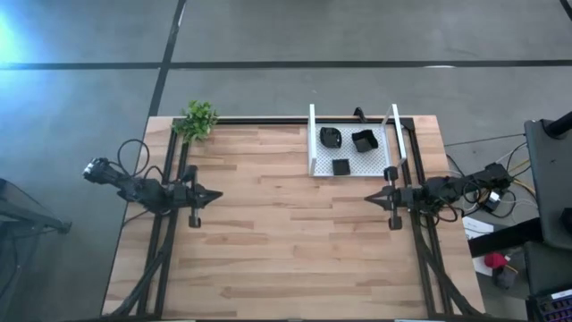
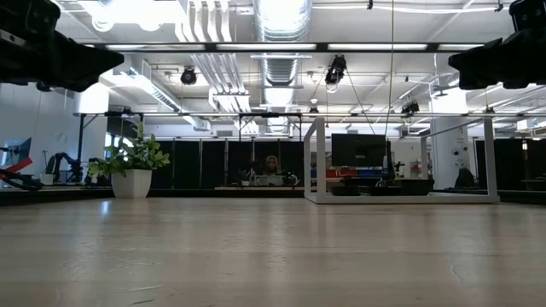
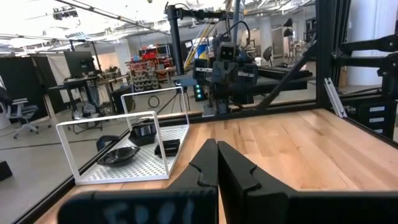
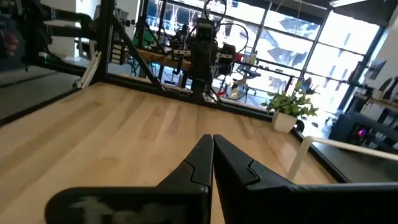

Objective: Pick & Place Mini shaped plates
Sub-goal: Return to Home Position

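Left gripper (image 1: pixel 217 194) hangs over the left half of the table (image 1: pixel 286 255), pinched together and empty, tips aimed at the table's middle; its wrist view shows the two dark fingers (image 3: pixel 205 165) meeting with no gap. Right gripper (image 1: pixel 369 199) mirrors it over the right half, likewise pressed together with nothing between, pointing back at its partner; in the right wrist view its fingers (image 4: pixel 199 158) touch along their length; the two grippers are well apart, bare wood between them.

Beyond the right gripper, at the table's far edge, sits the white mesh tray (image 1: pixel 380 159), with upright walls on the two sides; the plates (image 3: pixel 169 147) lie inside it, well clear of both grippers. From above, three black items rest on the mesh: a round dish (image 1: pixel 331 137) at the back toward the left arm's side, a square stack (image 1: pixel 363 140) just beside it toward the right arm's side, a small square (image 1: pixel 341 166) in front, nearer the arms. The left wrist view shows the same three low on the mesh behind the tray's near wall.

A plant (image 1: pixel 198 119) stands at the far edge on the left arm's side, apart from the tray; in the low view it shows in a white pot.
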You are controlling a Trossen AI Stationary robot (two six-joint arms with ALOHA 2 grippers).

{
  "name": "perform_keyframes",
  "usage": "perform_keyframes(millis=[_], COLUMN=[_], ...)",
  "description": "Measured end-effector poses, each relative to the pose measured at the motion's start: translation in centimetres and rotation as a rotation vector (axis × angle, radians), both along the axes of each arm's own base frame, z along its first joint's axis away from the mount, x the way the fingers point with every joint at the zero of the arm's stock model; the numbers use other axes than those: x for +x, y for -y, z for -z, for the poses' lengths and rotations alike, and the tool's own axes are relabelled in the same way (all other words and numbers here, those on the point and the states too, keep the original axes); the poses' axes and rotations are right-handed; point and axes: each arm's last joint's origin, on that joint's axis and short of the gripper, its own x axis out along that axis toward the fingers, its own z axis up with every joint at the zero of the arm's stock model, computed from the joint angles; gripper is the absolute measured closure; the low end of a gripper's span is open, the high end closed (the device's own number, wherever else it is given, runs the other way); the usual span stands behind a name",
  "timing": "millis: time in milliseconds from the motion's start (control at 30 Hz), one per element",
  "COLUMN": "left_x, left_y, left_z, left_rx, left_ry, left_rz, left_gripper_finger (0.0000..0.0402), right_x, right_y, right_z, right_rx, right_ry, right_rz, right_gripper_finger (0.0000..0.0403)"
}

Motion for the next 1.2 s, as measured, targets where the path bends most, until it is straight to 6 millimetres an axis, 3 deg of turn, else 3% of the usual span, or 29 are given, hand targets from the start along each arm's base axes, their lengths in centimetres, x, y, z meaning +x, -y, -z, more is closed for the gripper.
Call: perform_keyframes(millis=[1200], left_x=[0.02], left_y=[0.0], left_z=[0.14], left_rx=[0.004], left_ry=[-0.009], left_rz=[-0.002], left_gripper_finger=[0.0401], right_x=[0.0], right_y=[0.0], right_z=[0.0], right_rx=[0.006], right_ry=[-0.001], right_rz=[0.001], right_gripper_finger=[0.0394])
